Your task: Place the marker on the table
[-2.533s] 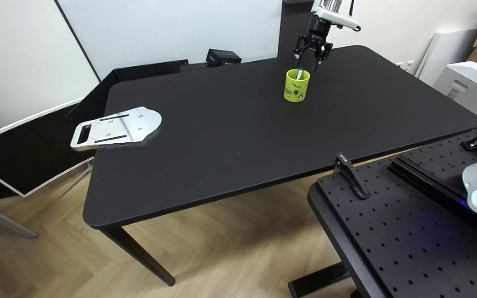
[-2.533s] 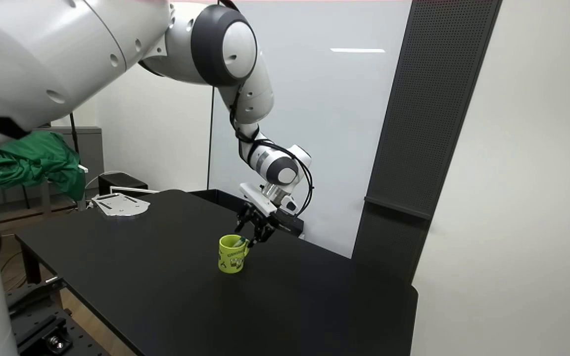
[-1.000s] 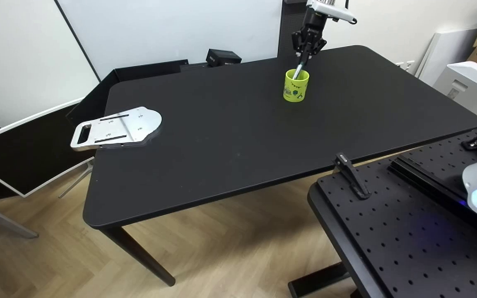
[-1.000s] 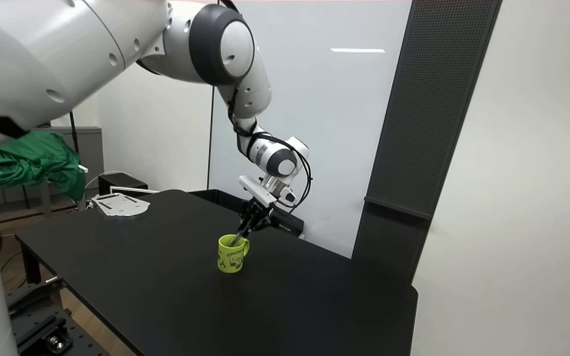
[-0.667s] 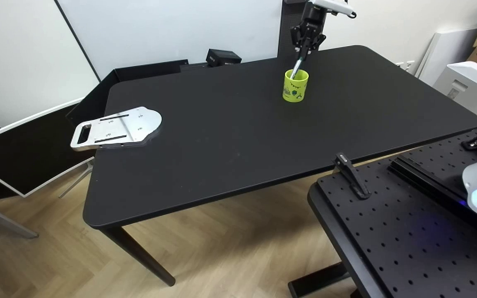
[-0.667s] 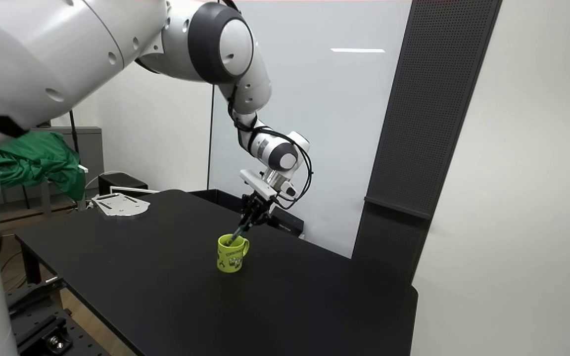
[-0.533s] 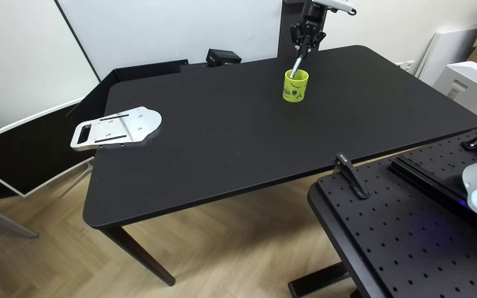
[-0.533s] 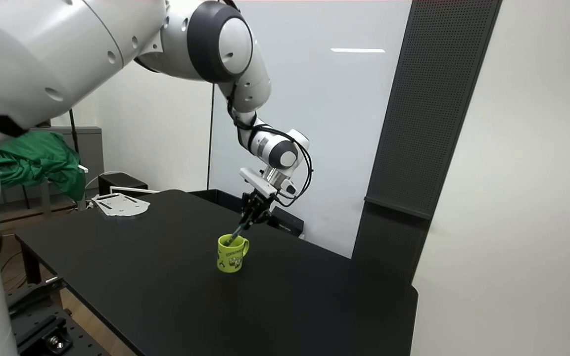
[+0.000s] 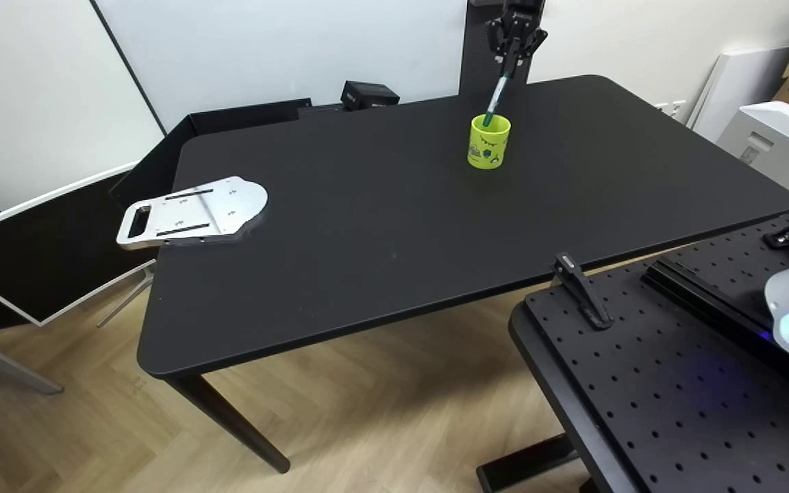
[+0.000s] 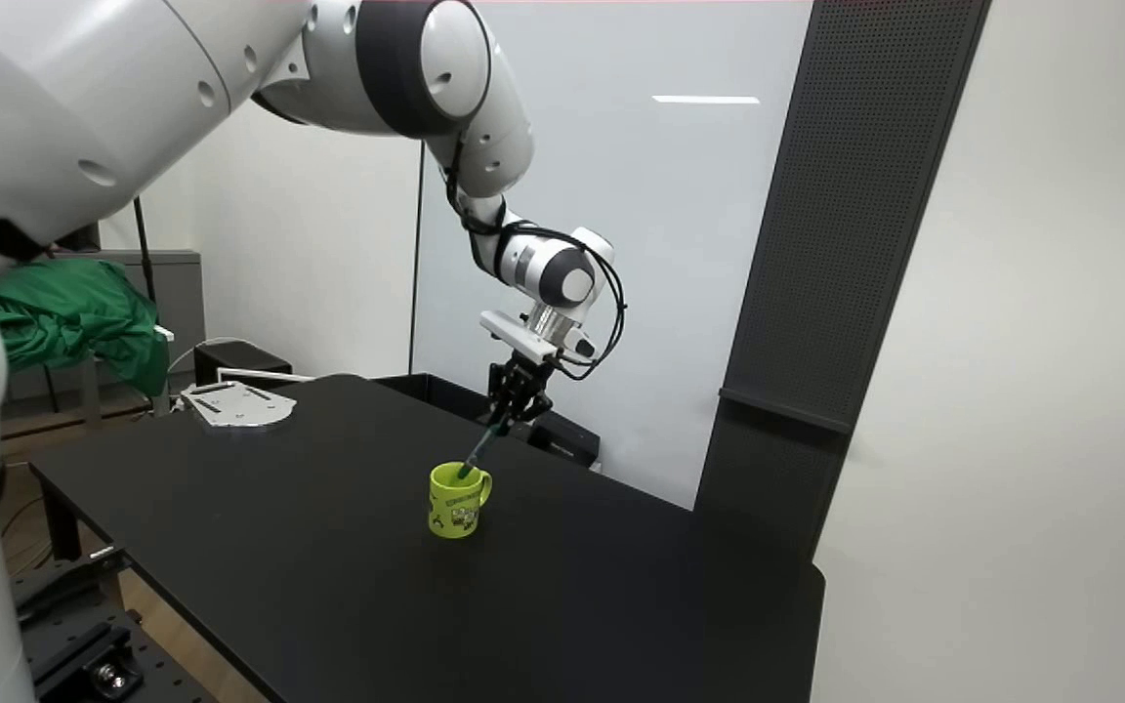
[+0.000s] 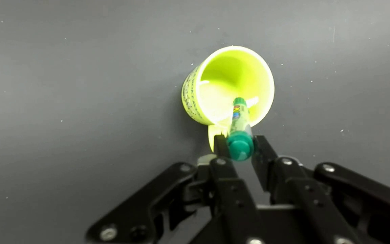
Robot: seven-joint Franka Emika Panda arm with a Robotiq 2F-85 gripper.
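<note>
My gripper (image 11: pixel 239 144) is shut on the green end of the marker (image 11: pixel 240 123), whose pale body slants downward with its far green tip at the mouth of a lime-green cup (image 11: pixel 192 98). In both exterior views most of the marker (image 9: pixel 496 97) (image 10: pixel 479 449) shows above the cup's rim, its lower end still overlapping the opening. The black gripper (image 9: pixel 511 70) (image 10: pixel 502 422) hangs above and behind the cup (image 9: pixel 487 152) (image 10: pixel 453 513). That cup stands upright on the black table (image 9: pixel 340 212), its handle toward the gripper in the wrist view.
A silver plate with a handle slot (image 9: pixel 196 211) lies at the table's far end. A black perforated board (image 9: pixel 675 383) with a clamp (image 9: pixel 583 291) adjoins the table's edge. White panels (image 10: pixel 641 244) and a small black box (image 10: pixel 562 439) stand behind the table.
The gripper has gone from open to shut on the marker and risen. The marker has been drawn upward, mostly out of the cup. The cup has shifted only slightly.
</note>
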